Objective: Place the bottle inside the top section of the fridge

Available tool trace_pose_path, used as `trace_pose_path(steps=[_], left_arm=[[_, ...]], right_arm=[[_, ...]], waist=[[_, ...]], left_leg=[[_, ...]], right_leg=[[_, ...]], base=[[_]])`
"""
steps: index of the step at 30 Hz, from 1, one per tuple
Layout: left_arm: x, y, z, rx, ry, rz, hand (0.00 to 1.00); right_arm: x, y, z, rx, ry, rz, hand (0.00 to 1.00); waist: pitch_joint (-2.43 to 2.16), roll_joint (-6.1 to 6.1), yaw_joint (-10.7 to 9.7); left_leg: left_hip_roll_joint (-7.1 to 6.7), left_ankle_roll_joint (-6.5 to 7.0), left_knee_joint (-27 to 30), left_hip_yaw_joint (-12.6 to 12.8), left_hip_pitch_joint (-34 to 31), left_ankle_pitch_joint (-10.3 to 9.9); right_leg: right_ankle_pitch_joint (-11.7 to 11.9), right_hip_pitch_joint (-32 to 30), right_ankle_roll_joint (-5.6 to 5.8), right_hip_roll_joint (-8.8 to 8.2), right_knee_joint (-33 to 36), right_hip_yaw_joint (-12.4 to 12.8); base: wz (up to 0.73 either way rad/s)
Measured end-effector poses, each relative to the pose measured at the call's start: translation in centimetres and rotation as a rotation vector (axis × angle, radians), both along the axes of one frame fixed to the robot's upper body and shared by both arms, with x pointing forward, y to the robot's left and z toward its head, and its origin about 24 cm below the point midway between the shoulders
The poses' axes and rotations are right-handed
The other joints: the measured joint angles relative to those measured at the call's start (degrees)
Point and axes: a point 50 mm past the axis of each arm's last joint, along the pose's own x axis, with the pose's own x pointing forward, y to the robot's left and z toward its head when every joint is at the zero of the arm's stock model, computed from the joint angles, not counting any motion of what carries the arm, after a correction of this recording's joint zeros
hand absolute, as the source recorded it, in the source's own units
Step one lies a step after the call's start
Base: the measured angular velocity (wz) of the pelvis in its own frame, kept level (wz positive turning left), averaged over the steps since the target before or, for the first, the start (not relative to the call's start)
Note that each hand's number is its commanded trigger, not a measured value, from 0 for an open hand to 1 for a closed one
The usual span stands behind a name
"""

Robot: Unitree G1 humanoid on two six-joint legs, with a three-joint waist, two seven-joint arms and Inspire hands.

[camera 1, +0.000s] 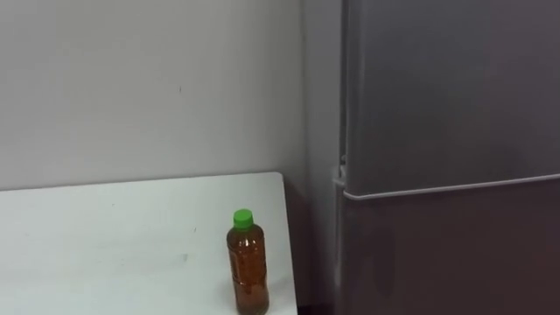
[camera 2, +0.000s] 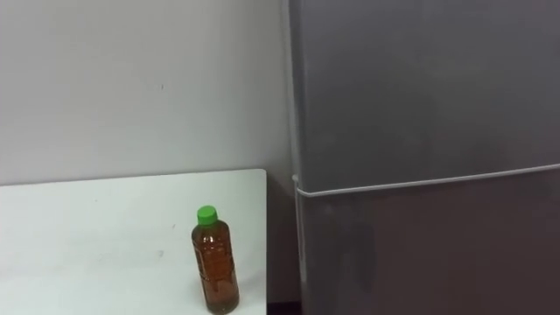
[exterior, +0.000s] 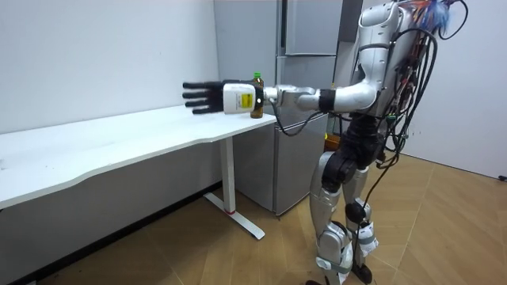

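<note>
Now I am holding my left hand (exterior: 207,96) out, fingers spread, empty; the capped bottle (camera 1: 246,262) of brown liquid is standing on the table (camera 1: 105,236).

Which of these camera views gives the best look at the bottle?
The right eye view: the bottle stands whole and unobstructed on the table. The left eye view shows it just as fully. In the room view it is distant, and the left hand partly hides it.

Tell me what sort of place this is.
Probably a plain indoor test room fitted out like a kitchen corner: a tall grey fridge stands against a bare wall, a white table beside it holds a bottle, and the floor is wood.
</note>
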Motion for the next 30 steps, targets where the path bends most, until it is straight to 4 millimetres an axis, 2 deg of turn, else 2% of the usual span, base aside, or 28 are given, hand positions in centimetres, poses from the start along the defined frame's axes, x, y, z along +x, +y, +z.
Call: trace_pose_path(steps=[6,8,9,12,18,22,24,28,30], left_arm=[[1.2,-0.5,2.2,0.033,-0.103,-0.049,0.00],[1.7,-0.7,3.1,0.054,-0.142,-0.066,0.00],[2.0,-0.9,3.9,0.065,-0.178,-0.078,0.00],[2.6,-1.4,5.4,0.085,-0.245,-0.102,0.00],[2.9,-1.8,6.9,0.122,-0.303,-0.125,0.00],[4.1,-2.5,8.8,0.142,-0.390,-0.183,0.00],[4.6,-2.8,9.4,0.151,-0.411,-0.220,0.00],[5.4,-3.7,10.1,0.166,-0.428,-0.312,0.00],[6.1,-4.6,10.5,0.166,-0.438,-0.369,0.00]], right_arm=[[0.1,0.3,-0.1,0.008,-0.002,-0.002,0.00],[0.1,0.4,-0.1,0.010,-0.002,-0.002,0.00],[0.1,0.5,-0.1,0.012,-0.002,-0.001,0.00],[0.1,0.5,-0.1,0.008,0.001,0.017,0.00],[0.4,0.6,-0.1,0.006,-0.001,0.023,0.00],[0.6,0.6,-0.1,0.006,-0.002,0.027,0.00],[0.6,0.6,-0.1,0.006,-0.003,0.028,0.00],[0.9,0.7,-0.2,0.013,-0.008,0.020,0.00],[1.0,0.8,-0.2,0.025,-0.010,-0.002,0.00]], waist=[[0.18,-0.34,-0.33],[0.26,-0.31,-0.36],[0.46,-0.42,-0.34],[0.48,-0.56,-0.34],[0.43,0.04,-2.11],[0.44,0.21,-2.15],[0.46,0.21,-2.14],[0.81,0.75,-3.35],[0.75,0.82,-3.42]], left_leg=[[-0.04,0.00,0.39,-0.30,-0.38,0.00],[-0.04,0.00,0.56,-0.35,-0.51,0.00],[-0.03,0.00,0.74,-0.29,-0.70,0.00],[-0.03,0.01,0.77,-0.32,-0.89,-0.01],[0.00,0.01,0.85,-0.24,-1.19,0.00],[0.00,0.01,1.22,-0.26,-1.15,0.00],[0.00,0.01,1.19,-0.26,-0.77,0.00],[0.06,0.01,1.10,-0.27,-0.35,0.00],[0.08,0.01,0.85,-0.25,-0.36,-0.01]], right_leg=[[-0.01,-0.06,0.01,-0.02,-0.23,-0.43],[-0.01,-0.24,0.01,-0.03,-0.16,-0.32],[-0.01,-0.41,0.00,-0.02,-0.12,-0.09],[0.01,-0.75,-0.01,-0.03,-0.01,0.20],[0.06,-0.78,-0.03,0.02,-0.16,-0.02],[0.06,-0.61,-0.04,0.00,-0.10,0.04],[0.07,-0.35,-0.04,-0.01,-0.07,0.11],[0.03,-0.01,-0.01,0.04,-0.15,0.18],[0.03,-0.14,-0.01,0.07,-0.10,0.19]], base=[[0.03],[0.00],[0.00],[-0.02],[0.00],[0.00],[0.00],[0.00],[0.00]])
